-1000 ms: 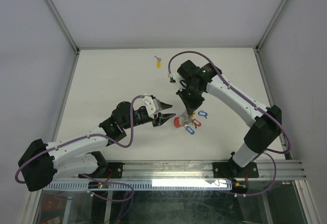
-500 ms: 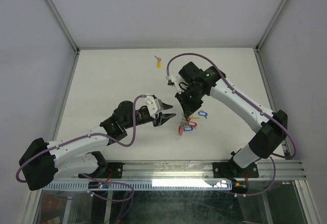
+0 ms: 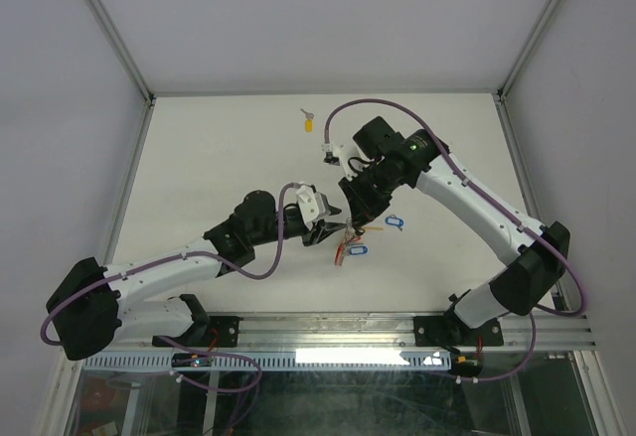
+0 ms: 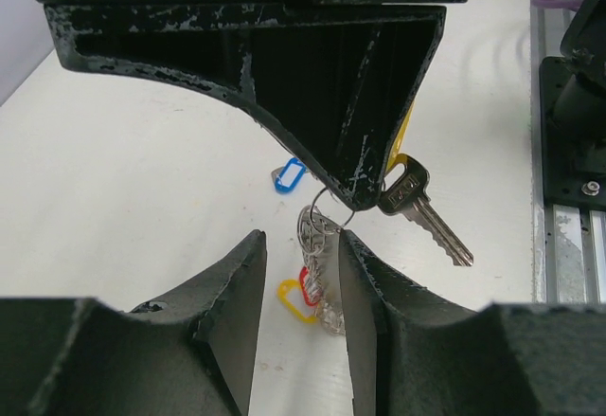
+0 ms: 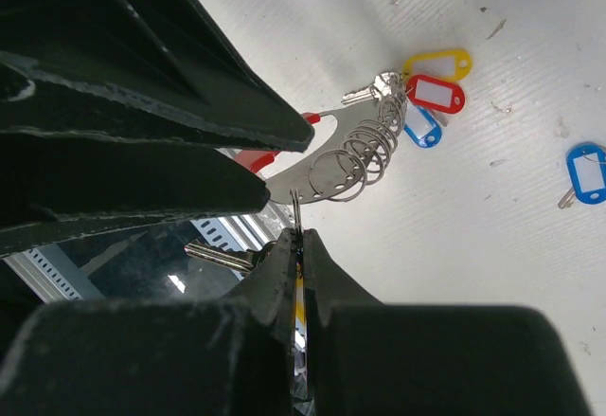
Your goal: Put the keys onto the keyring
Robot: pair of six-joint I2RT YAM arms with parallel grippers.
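The right claw [image 5: 295, 244] is clenched on one thin wire loop at the top of the keyring [image 5: 365, 155]. The keyring hangs over the desk [image 5: 492, 245] with its red tag [image 5: 436, 94] and the other tags trailing low. A silver key [image 4: 421, 209] dangles beside the right claw's tip; whether it is threaded or merely pinched alongside is hard to tell. The left claw [image 4: 301, 250] stands released, jaws either side of the hanging rings. I judge the step to be a steadying grip:

- Close the left claw gently on the rings, not the tags.
- Grip low enough to leave the top loop free.
- Keep the right claw firm until the left grip is sure.

A blue-tagged key [image 3: 395, 222] waits nearby, and a yellow-tagged key [image 3: 308, 122] lies well apart.
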